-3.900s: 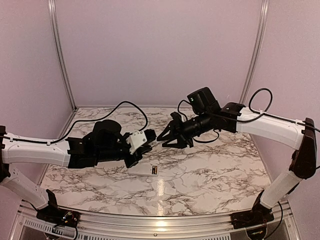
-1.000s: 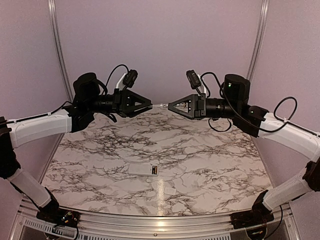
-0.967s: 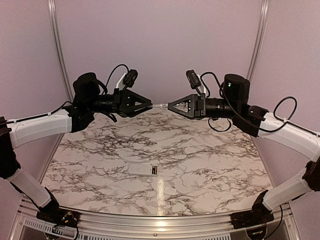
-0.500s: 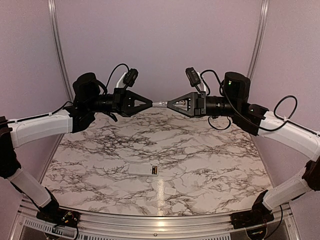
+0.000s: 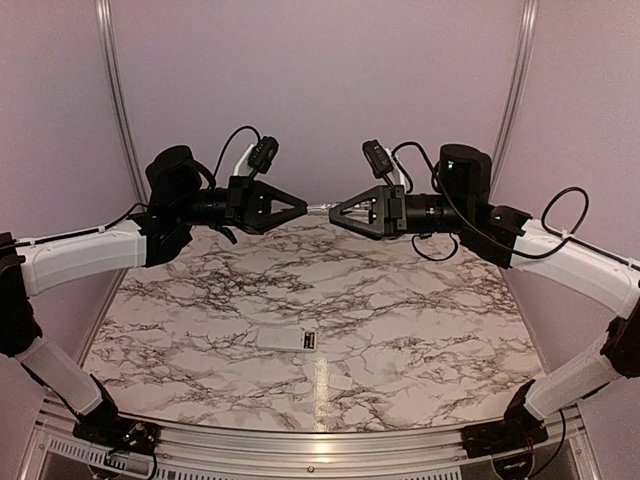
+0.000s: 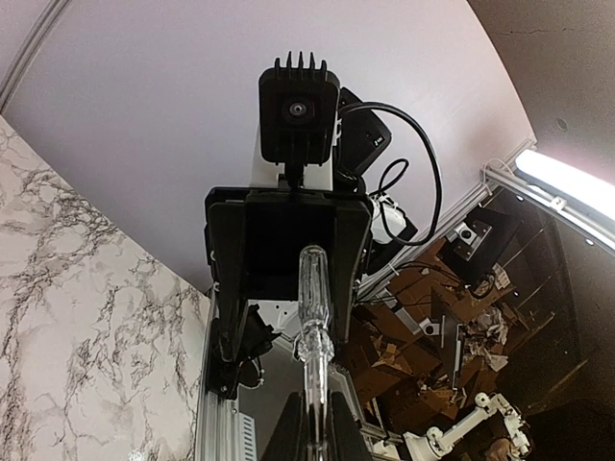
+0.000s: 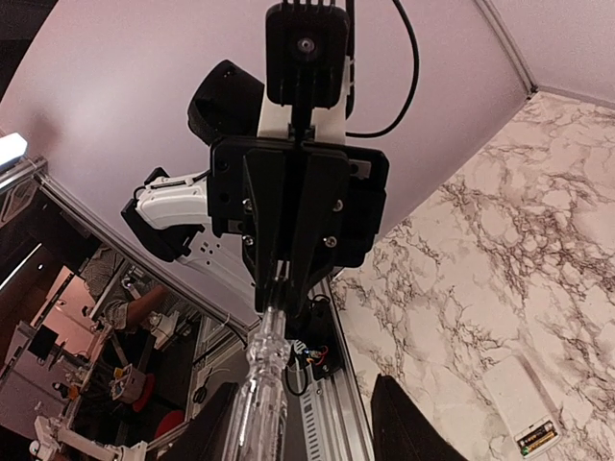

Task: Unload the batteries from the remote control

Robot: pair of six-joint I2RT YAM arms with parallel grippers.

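Note:
The white remote control (image 5: 283, 338) lies flat on the marble table near the front, with the batteries (image 5: 311, 341) showing dark and orange at its right end. It also shows in the right wrist view (image 7: 522, 399) with the batteries (image 7: 536, 437). Both arms are raised high above the table, tips facing each other. My left gripper (image 5: 303, 207) (image 6: 313, 437) is shut on the thin end of a clear-handled tool (image 5: 318, 208) (image 6: 313, 317). My right gripper (image 5: 332, 211) (image 7: 307, 432) is open, its fingers set wide around the tool's handle (image 7: 258, 384).
A small white cover piece (image 5: 340, 382) lies on the table in front of the remote. Pale walls with metal corner posts enclose the table at the back and sides. Cables loop over both wrists.
My right gripper has moved a little left, closing the gap to my left gripper so its open fingers surround the tool's handle. Earlier both arms rose from low over the remote.

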